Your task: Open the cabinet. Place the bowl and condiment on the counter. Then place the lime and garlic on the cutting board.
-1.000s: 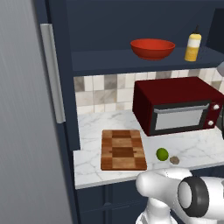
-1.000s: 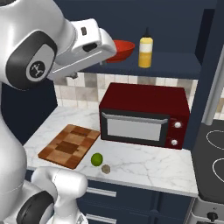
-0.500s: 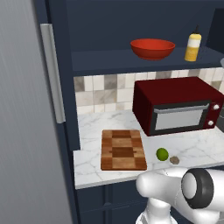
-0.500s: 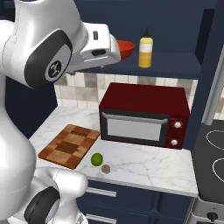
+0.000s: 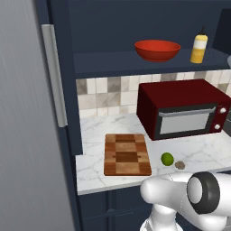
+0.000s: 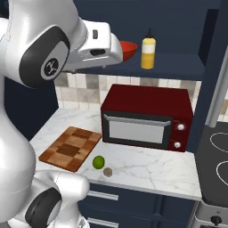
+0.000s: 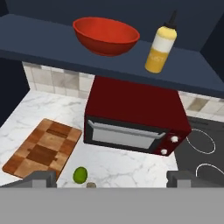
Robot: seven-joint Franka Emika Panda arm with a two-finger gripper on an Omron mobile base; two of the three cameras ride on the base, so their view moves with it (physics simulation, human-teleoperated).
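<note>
The cabinet stands open, its door (image 5: 27,113) with the silver bar handle (image 5: 54,74) swung out to the left. On its navy shelf (image 7: 39,46) sit the red bowl (image 7: 106,35) (image 5: 157,49) and, to its right, the yellow condiment bottle (image 7: 161,48) (image 6: 148,52). My gripper (image 7: 111,180) hangs open and holds nothing, back from the shelf and facing it; its fingertips (image 7: 41,178) stand wide apart. On the counter (image 5: 203,151) lies the cutting board (image 5: 127,154) (image 7: 41,148). The lime (image 5: 167,159) (image 7: 79,174) and the garlic (image 5: 180,165) (image 6: 107,171) rest on the marble just right of it.
A dark red microwave (image 5: 180,113) fills the counter under the shelf, right of the board. A black stovetop (image 6: 218,156) lies further right. The cabinet's other door (image 6: 216,80) stands out by the stove. My arm's big white links (image 6: 40,58) cover the left part of the right base view.
The arm's elbow has swung up and to the right in the right base view, while the hand stays level with the shelf near the bowl. Nothing on shelf or counter has moved.
</note>
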